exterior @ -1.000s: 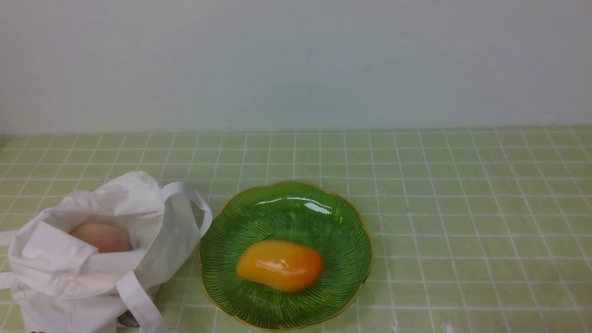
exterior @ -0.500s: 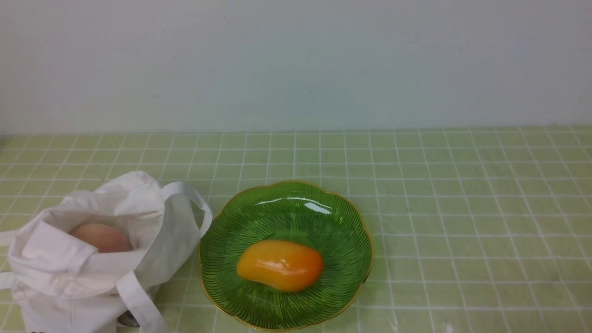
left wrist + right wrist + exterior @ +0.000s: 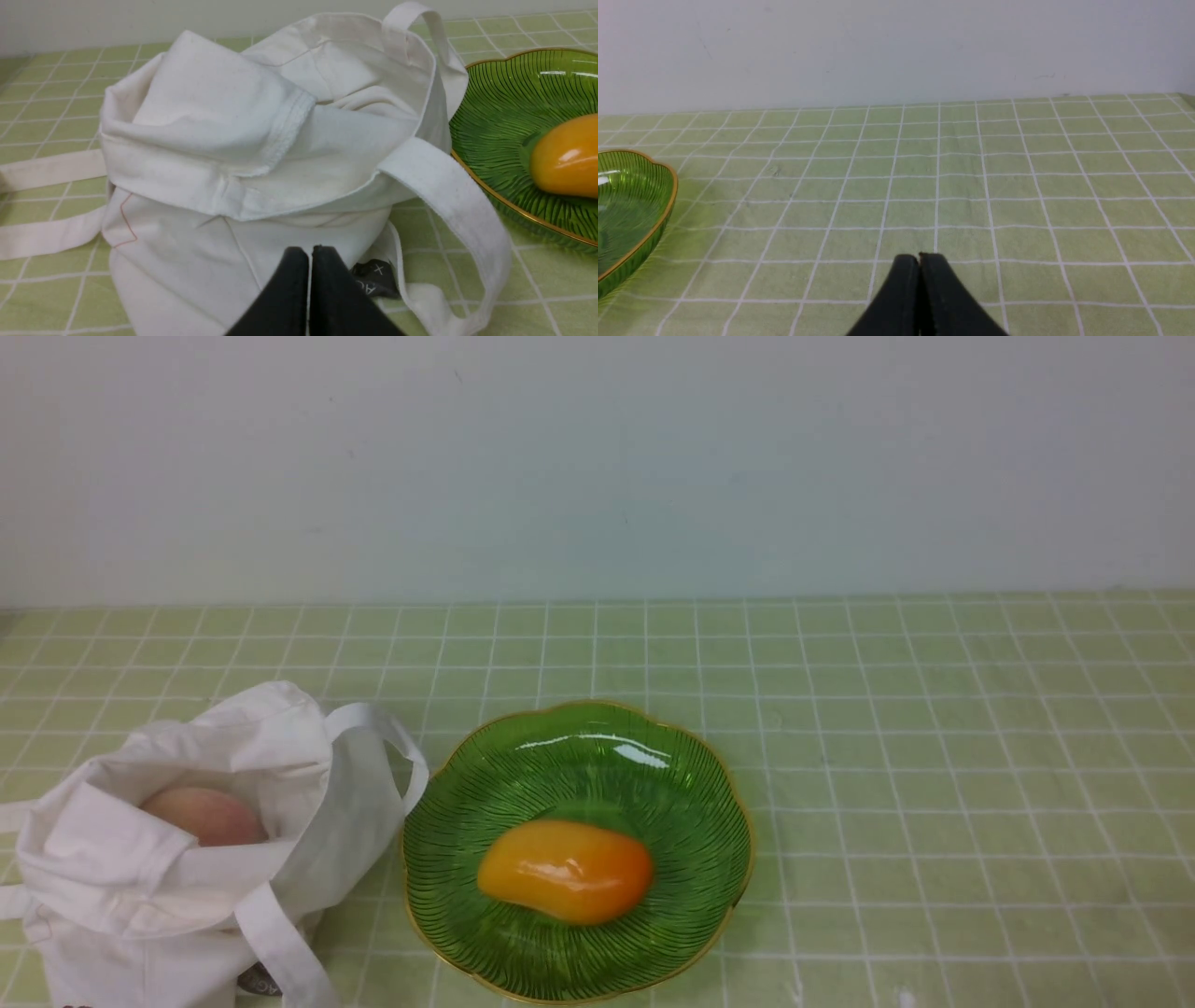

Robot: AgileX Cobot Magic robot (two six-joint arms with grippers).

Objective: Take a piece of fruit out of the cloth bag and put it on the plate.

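Observation:
The yellow-orange mango-like fruit [image 3: 565, 871] lies in the green glass plate [image 3: 579, 747] with the gold rim, near its front. The white cloth bag [image 3: 159, 887] slumps just left of the plate, mouth open. Neither gripper shows in the front view. In the left wrist view my left gripper [image 3: 310, 252] is shut and empty, close to the bag's [image 3: 224, 140] near side; the plate [image 3: 495, 116] and fruit [image 3: 567, 161] show beside it. In the right wrist view my right gripper [image 3: 918, 259] is shut and empty over bare cloth, with the plate's rim [image 3: 663, 212] off to one side.
A pale pinkish peach-like fruit [image 3: 205, 815] sits inside the bag's mouth. A green checked tablecloth [image 3: 934, 756] covers the table up to a plain wall. A black label [image 3: 373, 280] sticks out at the bag's base. Loose straps [image 3: 46, 170] trail on the cloth.

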